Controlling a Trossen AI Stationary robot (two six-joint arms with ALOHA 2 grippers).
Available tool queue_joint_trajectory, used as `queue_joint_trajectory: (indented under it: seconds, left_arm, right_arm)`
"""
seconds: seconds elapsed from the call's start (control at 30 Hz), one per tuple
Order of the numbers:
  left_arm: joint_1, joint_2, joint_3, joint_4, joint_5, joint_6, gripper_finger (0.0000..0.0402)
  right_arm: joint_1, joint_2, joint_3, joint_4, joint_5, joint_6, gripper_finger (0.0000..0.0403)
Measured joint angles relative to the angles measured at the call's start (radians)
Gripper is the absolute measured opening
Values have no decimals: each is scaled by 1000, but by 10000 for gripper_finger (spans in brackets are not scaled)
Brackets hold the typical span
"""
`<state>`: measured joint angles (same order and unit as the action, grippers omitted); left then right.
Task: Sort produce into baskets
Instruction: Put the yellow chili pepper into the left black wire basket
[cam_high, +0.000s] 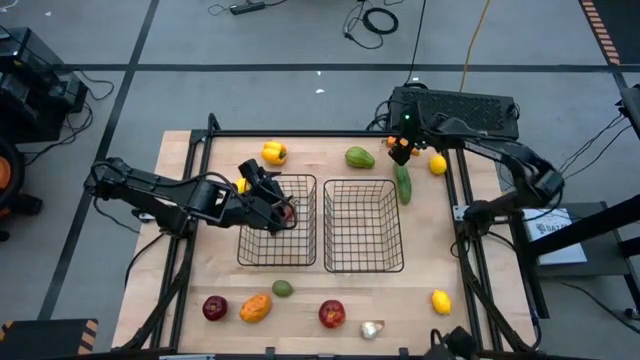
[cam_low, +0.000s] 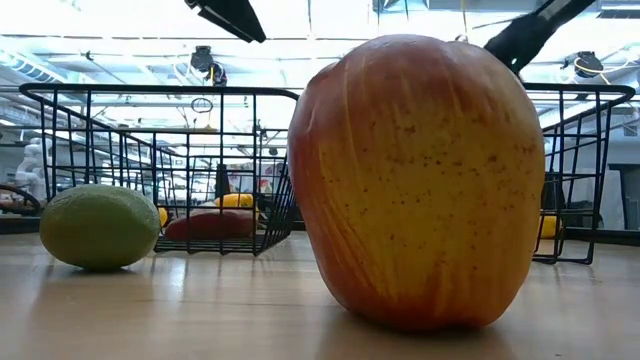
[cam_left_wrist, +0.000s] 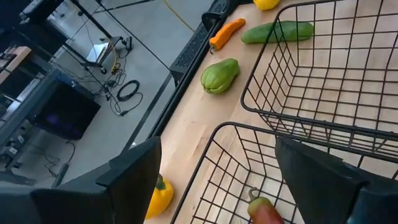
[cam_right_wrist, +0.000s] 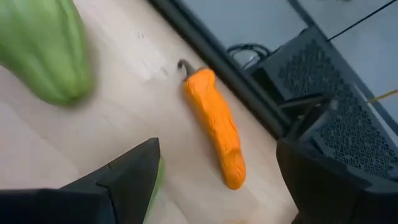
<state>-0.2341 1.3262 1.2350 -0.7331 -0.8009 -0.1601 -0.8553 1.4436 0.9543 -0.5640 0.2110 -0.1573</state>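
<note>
high view: pale wood-plank bench w/ two black wire-grid baskets side by side in the middle. left basket has a red pepper on its floor, right basket looks bare. left end effector hangs over the left basket's upper left part, fingers apart, nothing in them. right end effector is at the far right corner, right over a small orange pepper, fingers spread, not gripping. loose produce around: yellow pepper, lumpy green squash-type thing, long green cucumber, lemon up top; along the near edge a dark red apple, orange pepper, lime-ish green fruit, red apple, white garlic bulb, another lemon. partly readable writing on a white label at the right.

low view: big red-yellow speckled apple fills the front, glossy w/ streaks. smooth green fruit to its left, basket mesh behind w/ the red pepper lying inside.

left wrist view: two dark flat fingers wide apart over the thin wire rim, red pepper w/ curled stem below. ribbed green squash, cucumber, orange pepper further off on the wood.

right wrist view: fingers open, wrinkly tapered orange pepper between them on the bench, green squash near it.
</note>
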Motion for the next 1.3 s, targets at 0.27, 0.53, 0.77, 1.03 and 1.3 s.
queue_joint_trajectory:
  seconds: [0.27, 0.53, 0.77, 1.03, 1.3]
  left_arm:
    - [16, 0, 0, 16, 0, 21, 322]
    - [49, 0, 0, 17, 6, 38, 322]
    - [65, 0, 0, 17, 10, 38, 322]
    - [65, 0, 0, 19, 11, 44, 322]
    - [65, 0, 0, 21, 11, 45, 322]
  right_arm:
    - [-43, 152, 0, 35, -4, -54, 313]
    - [-65, 242, 0, 56, -7, -99, 312]
    - [-94, 293, 0, 68, -75, -102, 256]
    - [-97, 294, -1, 72, -94, -101, 163]
    - [-99, 201, -2, 80, -80, -98, 108]
